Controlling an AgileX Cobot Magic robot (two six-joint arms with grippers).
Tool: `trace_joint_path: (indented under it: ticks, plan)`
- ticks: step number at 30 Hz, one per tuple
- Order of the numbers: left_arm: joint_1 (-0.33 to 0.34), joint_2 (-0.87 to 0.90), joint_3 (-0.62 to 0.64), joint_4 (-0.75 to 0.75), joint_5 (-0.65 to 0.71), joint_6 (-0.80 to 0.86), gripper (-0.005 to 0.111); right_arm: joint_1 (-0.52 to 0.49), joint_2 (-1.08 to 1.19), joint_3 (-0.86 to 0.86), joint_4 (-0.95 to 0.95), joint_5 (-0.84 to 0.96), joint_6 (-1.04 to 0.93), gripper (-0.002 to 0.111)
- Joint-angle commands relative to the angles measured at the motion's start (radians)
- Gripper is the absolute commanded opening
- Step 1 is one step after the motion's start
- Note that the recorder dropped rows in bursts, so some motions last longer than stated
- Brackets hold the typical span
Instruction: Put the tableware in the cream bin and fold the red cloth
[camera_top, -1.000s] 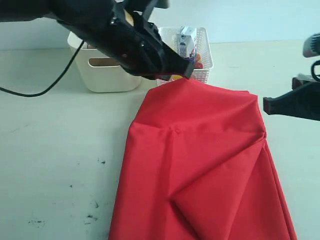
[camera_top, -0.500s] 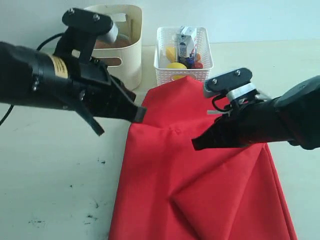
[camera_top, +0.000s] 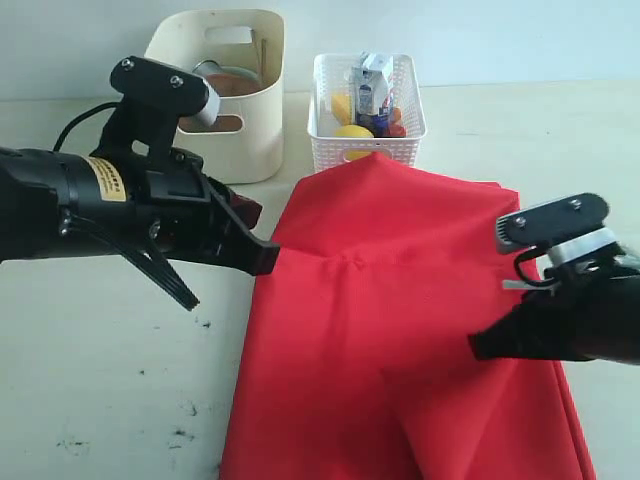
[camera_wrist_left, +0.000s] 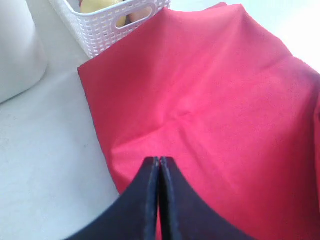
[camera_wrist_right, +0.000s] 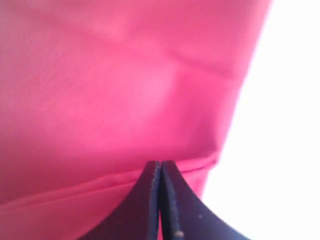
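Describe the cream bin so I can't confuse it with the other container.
Start at the big red cloth and look past its far edge, where two containers stand side by side. The cream bin is the left one in the exterior view. It is taller and smooth-walled with an oval handle cutout, unlike the smaller white lattice basket holding food.

White lattice basket (camera_top: 335, 150) w/ milk carton (camera_top: 372, 85), yellow fruit (camera_top: 352, 131); table (camera_top: 100, 380) w/ dark scuffs (camera_top: 183, 435).
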Motion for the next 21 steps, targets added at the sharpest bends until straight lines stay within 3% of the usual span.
trace_joint_path:
  ticks: [1, 4, 6, 7, 9, 15, 21]
  plan:
    - [0.003, -0.011, 0.004, 0.003, -0.018, 0.002, 0.003, -0.005, -0.188, 0.046, 0.124, -0.156, -0.088, 0.000]
    - [0.003, -0.011, 0.004, 0.003, -0.027, 0.004, 0.003, -0.005, -0.234, 0.046, 0.227, -0.210, -0.155, 0.000]
    - [0.003, -0.011, 0.004, 0.003, -0.031, 0.004, 0.003, -0.005, -0.226, 0.017, 0.121, 0.053, -0.155, 0.000]
    - [0.003, -0.011, 0.004, 0.003, -0.031, 0.004, 0.003, -0.005, -0.194, -0.032, 0.088, 0.277, -0.142, 0.000]
    - [0.003, -0.011, 0.004, 0.003, -0.031, 0.004, 0.003, -0.005, -0.099, -0.118, 0.086, 0.415, -0.144, 0.000]
    - [0.003, -0.011, 0.004, 0.003, -0.031, 0.004, 0.003, -0.004, 0.150, -0.204, 0.041, 0.574, -0.144, 0.000]
    - [0.003, -0.011, 0.004, 0.003, -0.027, 0.004, 0.003, -0.004, 0.242, -0.195, -0.128, 0.535, -0.043, 0.000]
